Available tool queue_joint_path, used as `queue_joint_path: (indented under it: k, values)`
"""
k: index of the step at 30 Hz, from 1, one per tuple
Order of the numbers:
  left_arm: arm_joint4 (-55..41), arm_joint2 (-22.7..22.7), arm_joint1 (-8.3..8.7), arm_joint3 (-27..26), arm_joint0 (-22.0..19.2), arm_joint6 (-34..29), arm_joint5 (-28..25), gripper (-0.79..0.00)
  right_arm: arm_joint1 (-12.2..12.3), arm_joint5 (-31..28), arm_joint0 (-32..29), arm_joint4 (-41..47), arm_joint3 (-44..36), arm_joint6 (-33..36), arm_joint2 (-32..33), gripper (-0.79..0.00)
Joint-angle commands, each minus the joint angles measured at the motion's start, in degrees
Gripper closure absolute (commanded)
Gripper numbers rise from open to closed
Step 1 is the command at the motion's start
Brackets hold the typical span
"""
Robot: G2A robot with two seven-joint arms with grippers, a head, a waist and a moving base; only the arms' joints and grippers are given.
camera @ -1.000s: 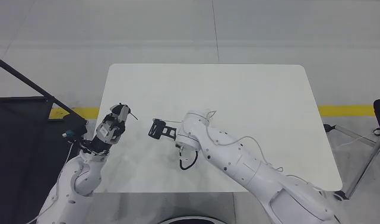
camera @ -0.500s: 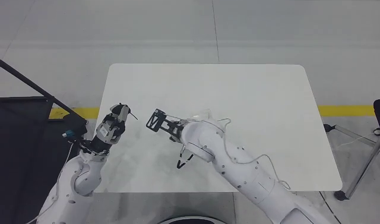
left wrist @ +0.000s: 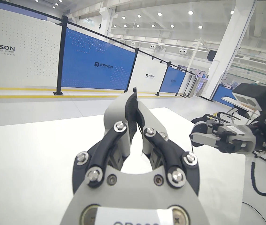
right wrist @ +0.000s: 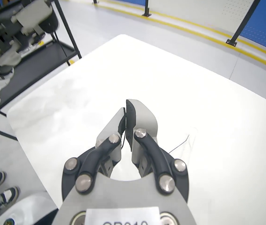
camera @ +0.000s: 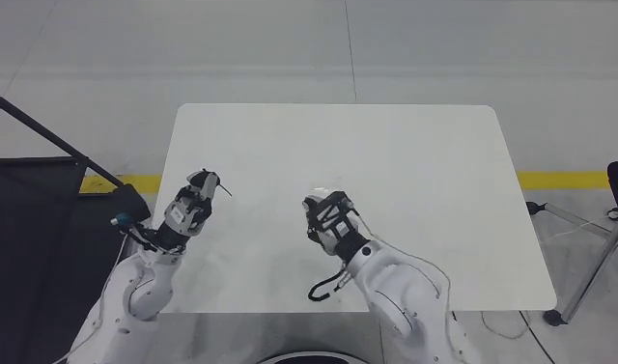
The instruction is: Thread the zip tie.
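Black zip tie is clamped between the left gripper's fingers, long axis running across them, tip poking past. Right gripper, fingers pinched together on a thin dark strand, hangs well apart across the table.

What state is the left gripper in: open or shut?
Shut. The left gripper pinches a thin black zip tie between touching fingertips.
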Motion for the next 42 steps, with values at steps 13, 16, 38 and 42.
queue_joint_path:
  k: [13, 16, 38, 42]
  values:
    - [4.50, 5.29, -0.72, 1.01, -1.59, -0.03, 2.39, 0.000, 0.79, -0.07, -7.54, 0.36, -0.57, -14.90, 3.31, 0.000]
    - [4.50, 5.29, -0.72, 1.01, -1.59, -0.03, 2.39, 0.000, 0.79, -0.07, -7.54, 0.36, -0.57, -14.90, 3.31, 0.000]
    - [12.91, 14.77, -3.08, 6.37, -4.63, 18.46, 12.90, 0.000, -0.09, 8.04, -16.75, 11.09, -0.64, -42.49, 1.66, 0.000]
    - [15.90, 17.86, -3.88, 8.90, -6.03, 22.40, 16.69, 0.000, -0.66, 12.59, -18.64, 14.36, -0.32, -49.85, 1.21, 0.000]
